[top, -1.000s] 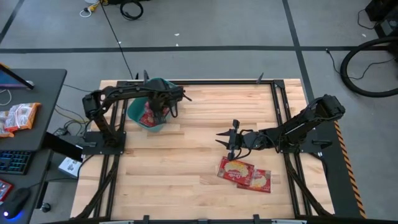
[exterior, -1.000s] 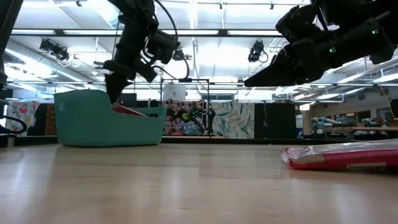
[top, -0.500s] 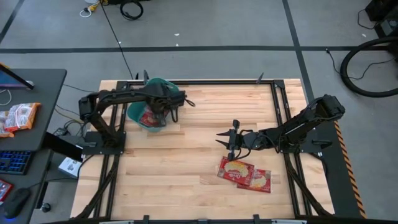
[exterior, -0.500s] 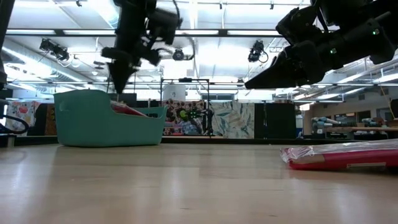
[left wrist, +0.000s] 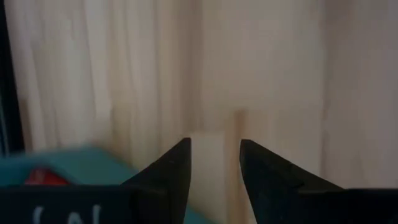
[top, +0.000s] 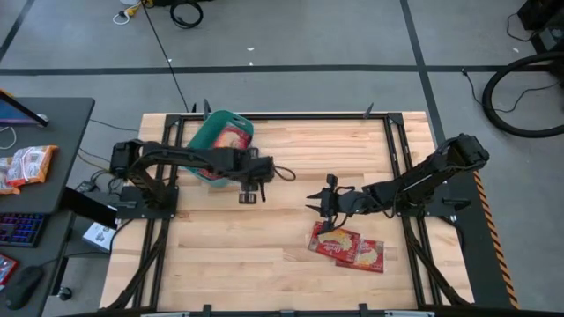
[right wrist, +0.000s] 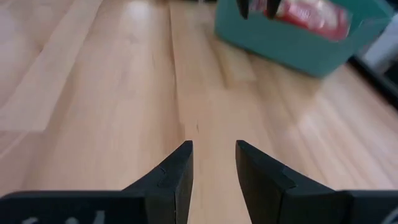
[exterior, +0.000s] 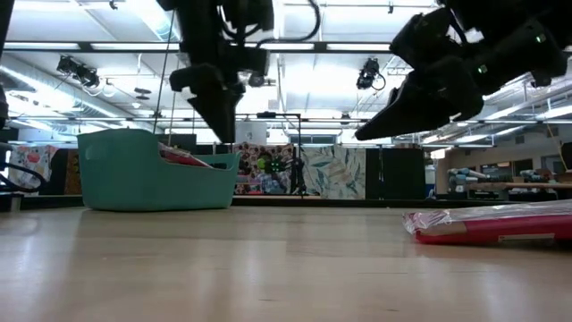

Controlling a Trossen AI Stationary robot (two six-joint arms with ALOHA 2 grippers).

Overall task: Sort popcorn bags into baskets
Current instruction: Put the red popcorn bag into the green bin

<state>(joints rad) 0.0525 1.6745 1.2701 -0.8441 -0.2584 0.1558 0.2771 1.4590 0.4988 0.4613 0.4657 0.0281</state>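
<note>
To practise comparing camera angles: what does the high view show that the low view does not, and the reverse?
Only the high view shows the desk beside the table, and that the popcorn bags are two, overlapping. Only the low view shows the room's ceiling lights behind the table. Both show the teal basket holding a red bag, the empty, open left gripper outside it, and the right gripper above the table.

A robotics lab or open workshop hall: a wooden table (top: 264, 238) in a black metal frame stands on a grey concrete floor (top: 308, 35) marked with dark tape lines, cables (top: 520, 88) trailing across it. Beside it sits a desk (top: 35, 167) with a keyboard (top: 19, 229). Overhead run strip lights and rail-mounted cameras (exterior: 73, 70) (patterned cloths hang behind the table).
</note>
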